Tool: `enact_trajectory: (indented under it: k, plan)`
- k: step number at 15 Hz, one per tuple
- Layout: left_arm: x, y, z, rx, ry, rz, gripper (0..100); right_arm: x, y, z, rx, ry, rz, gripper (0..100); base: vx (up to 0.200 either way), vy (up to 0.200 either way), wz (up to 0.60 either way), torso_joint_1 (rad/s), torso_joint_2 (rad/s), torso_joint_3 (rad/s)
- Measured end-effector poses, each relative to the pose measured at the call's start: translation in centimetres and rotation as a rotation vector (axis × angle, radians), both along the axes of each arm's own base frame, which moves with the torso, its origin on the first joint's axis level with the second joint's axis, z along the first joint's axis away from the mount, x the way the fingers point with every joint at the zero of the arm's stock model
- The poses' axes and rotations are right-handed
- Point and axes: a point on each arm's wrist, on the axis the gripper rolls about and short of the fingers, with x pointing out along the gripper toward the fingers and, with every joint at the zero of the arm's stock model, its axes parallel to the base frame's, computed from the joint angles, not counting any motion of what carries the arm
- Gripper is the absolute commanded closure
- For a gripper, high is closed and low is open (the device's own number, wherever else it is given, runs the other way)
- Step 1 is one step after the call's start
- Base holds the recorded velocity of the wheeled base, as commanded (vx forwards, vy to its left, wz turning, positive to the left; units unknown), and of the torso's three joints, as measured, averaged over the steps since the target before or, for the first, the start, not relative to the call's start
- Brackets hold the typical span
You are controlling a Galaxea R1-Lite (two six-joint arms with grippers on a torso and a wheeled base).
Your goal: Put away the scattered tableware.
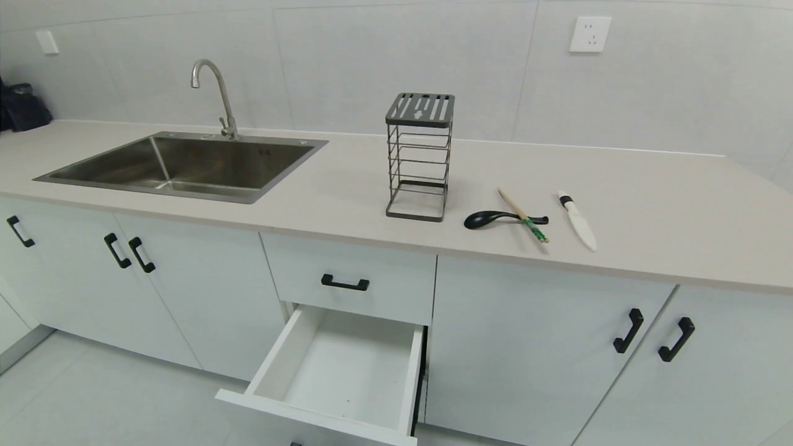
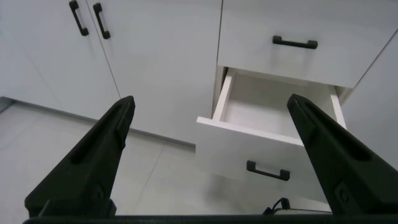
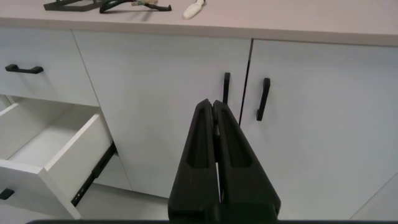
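Note:
On the countertop [image 1: 347,198] lie a black spoon [image 1: 489,218], a pair of wooden chopsticks [image 1: 523,216] crossing its handle, and a white knife [image 1: 579,222] to their right. A dark wire utensil rack [image 1: 419,158] stands just left of them. The lower drawer [image 1: 337,365] is pulled out and holds nothing. My left gripper [image 2: 208,106] hangs open below counter height, facing the open drawer [image 2: 273,118]. My right gripper [image 3: 213,112] is shut with nothing in it, in front of the cabinet doors [image 3: 242,99]; the spoon [image 3: 115,6], chopsticks [image 3: 149,5] and knife [image 3: 194,8] lie on the counter above it.
A steel sink [image 1: 186,166] with a curved tap [image 1: 214,93] is set into the counter at the left. A shut drawer [image 1: 350,279] sits above the open one. Cabinet doors with black handles [image 1: 629,330] line the front. The tiled wall carries a socket [image 1: 590,34].

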Motion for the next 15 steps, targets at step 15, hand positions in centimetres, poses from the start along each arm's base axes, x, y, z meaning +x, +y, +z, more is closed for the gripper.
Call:
enact_trajectory:
  k: [15]
  plan:
    - [0.0,0.0,0.0,0.001,0.001,0.0,0,0.0,0.0,-0.01,0.0,0.001,0.0,100,0.053,0.0,0.0,0.159,-0.3,-0.141]
